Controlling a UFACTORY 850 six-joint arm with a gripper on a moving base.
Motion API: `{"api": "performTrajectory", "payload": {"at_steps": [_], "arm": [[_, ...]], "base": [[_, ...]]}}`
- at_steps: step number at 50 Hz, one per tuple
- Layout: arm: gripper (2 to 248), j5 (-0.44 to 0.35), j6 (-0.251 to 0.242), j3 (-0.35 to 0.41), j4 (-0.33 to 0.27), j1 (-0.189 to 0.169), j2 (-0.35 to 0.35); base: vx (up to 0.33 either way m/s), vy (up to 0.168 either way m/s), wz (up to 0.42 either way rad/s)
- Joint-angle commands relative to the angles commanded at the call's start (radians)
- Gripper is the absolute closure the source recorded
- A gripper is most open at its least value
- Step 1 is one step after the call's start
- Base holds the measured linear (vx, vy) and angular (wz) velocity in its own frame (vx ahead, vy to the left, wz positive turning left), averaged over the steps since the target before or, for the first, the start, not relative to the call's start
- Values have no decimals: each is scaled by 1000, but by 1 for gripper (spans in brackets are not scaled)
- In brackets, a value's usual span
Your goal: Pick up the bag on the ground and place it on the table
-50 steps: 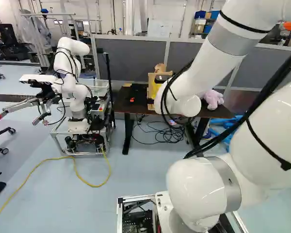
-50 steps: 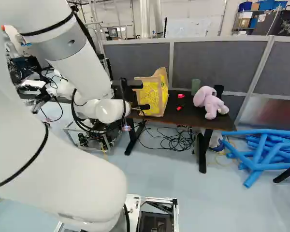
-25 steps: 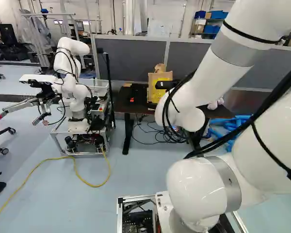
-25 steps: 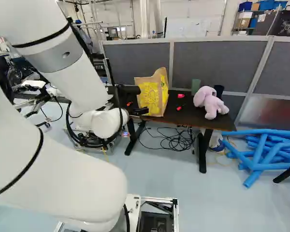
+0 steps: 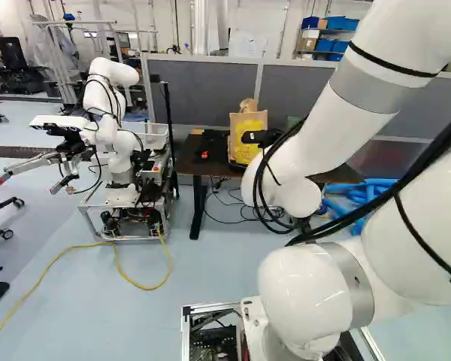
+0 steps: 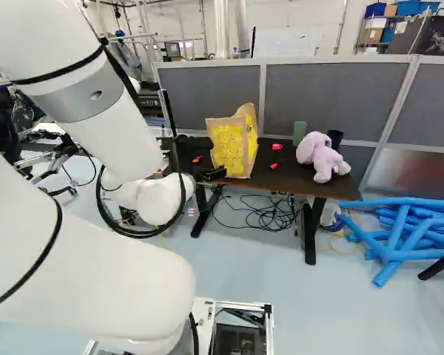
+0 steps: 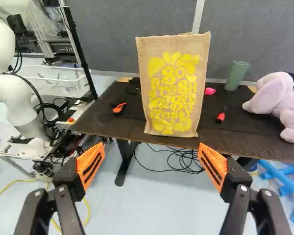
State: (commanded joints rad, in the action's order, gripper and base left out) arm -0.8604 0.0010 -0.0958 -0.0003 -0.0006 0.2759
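From the controls, I face my gripper [image 5: 255, 138], orange-padded fingers spread, toward the yellow-printed burlap bag [image 7: 174, 85] standing upright on a dark table [image 7: 225, 140].

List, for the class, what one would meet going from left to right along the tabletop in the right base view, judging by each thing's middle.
Small orange-and-black object → tan bag with yellow print → small bright pink object → green cup → pale pink plush toy
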Motion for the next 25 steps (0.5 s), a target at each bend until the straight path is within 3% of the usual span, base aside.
{"api": "performTrajectory", "payload": {"at_steps": [25], "arm": [[3, -12, -1, 9, 0, 1, 3]], "base": [[0, 0, 0]]}}
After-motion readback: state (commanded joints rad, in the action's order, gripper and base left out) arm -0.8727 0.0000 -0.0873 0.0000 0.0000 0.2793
